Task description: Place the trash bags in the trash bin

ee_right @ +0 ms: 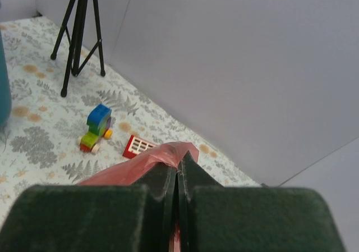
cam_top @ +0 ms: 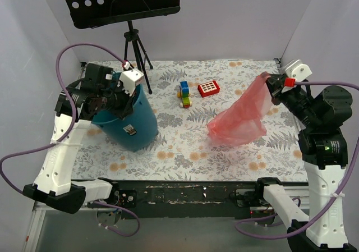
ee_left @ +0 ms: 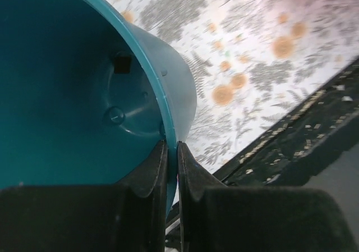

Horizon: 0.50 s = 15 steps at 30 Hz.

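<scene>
step: left claw [ee_left: 172, 146] pinching trash bin [cam_top: 143, 114] rim, seemingly tilting it | right claw [ee_right: 179, 165] clamping trash bag [cam_top: 241, 117] corner, bag dangling | next: carrying bag across into bin mouth

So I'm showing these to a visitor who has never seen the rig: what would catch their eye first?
The pink-red trash bag, hanging at the right from the shut right gripper and sagging toward the table. Then the teal trash bin at the left, tilted, its rim pinched by the left gripper. Between them, toward the back, sit colourful toy blocks and a flat red box.
</scene>
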Motion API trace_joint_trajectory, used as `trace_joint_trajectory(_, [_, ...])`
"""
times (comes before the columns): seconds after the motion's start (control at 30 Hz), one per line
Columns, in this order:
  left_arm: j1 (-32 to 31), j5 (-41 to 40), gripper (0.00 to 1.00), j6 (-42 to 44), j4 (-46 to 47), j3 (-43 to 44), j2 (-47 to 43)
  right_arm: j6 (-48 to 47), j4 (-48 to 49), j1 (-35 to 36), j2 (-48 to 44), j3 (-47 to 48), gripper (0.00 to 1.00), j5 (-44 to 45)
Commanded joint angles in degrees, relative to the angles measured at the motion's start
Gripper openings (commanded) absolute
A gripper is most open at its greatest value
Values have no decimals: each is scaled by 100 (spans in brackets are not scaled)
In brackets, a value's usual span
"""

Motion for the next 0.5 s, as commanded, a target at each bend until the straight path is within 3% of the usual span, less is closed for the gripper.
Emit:
trace_joint_trajectory(0.0, [-18, 1610, 0, -47, -93, 492, 40, 373, 643, 6, 104, 662, 1, -111])
trace_joint_trajectory(0.23, [-491, 2112, 0, -248, 416, 544, 488, 874, 687, 6, 552, 1725, 1, -349])
trace_joint_trajectory(0.47, [-2169, 1971, 0, -371, 636, 1325, 1542, 1358, 977, 6, 1149, 2842, 1, -410])
